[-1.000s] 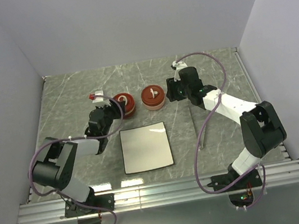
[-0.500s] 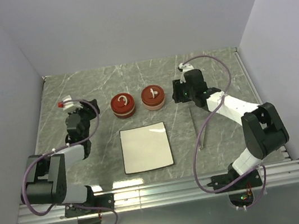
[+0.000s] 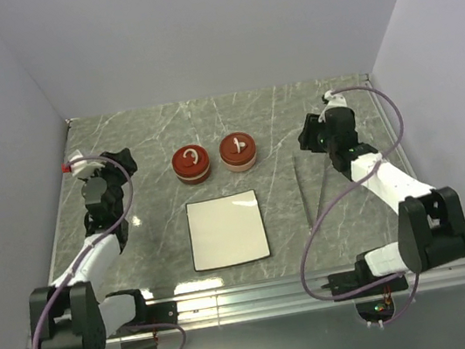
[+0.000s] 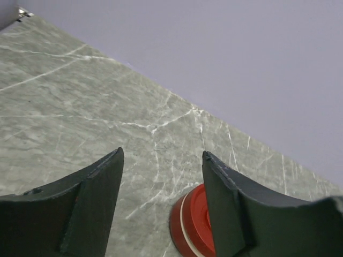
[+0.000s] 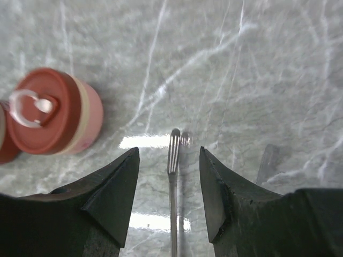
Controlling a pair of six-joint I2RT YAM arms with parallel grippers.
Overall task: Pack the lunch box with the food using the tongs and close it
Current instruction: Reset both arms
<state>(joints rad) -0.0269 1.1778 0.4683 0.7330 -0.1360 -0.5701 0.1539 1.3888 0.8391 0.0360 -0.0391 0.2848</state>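
Observation:
The tongs [image 3: 305, 194] lie on the table right of the white plate [image 3: 227, 228], a thin silver V; one ridged tip [image 5: 173, 144] shows on the marble. My right gripper [image 3: 309, 139] hovers open just behind that tip, which sits in line with the gap between its fingers [image 5: 169, 150], nothing held. The lunch box shows as two round tubs with red lids and white handles [image 3: 190, 164] [image 3: 239, 152], both shut. My left gripper [image 3: 118, 164] is open and empty near the left wall [image 4: 163, 154], with the left tub [image 4: 193, 225] beyond its right finger. No food is in view; the plate is bare.
A raised metal rail [image 3: 252, 295] runs along the near edge by the arm bases. Walls close in the left, back and right sides. The right arm's cable [image 3: 327, 213] loops over the table near the tongs.
My left gripper has swung from the left tub back to the left wall and opened wider. My right gripper has drawn away from the right tub toward the right, over the tongs' tip.

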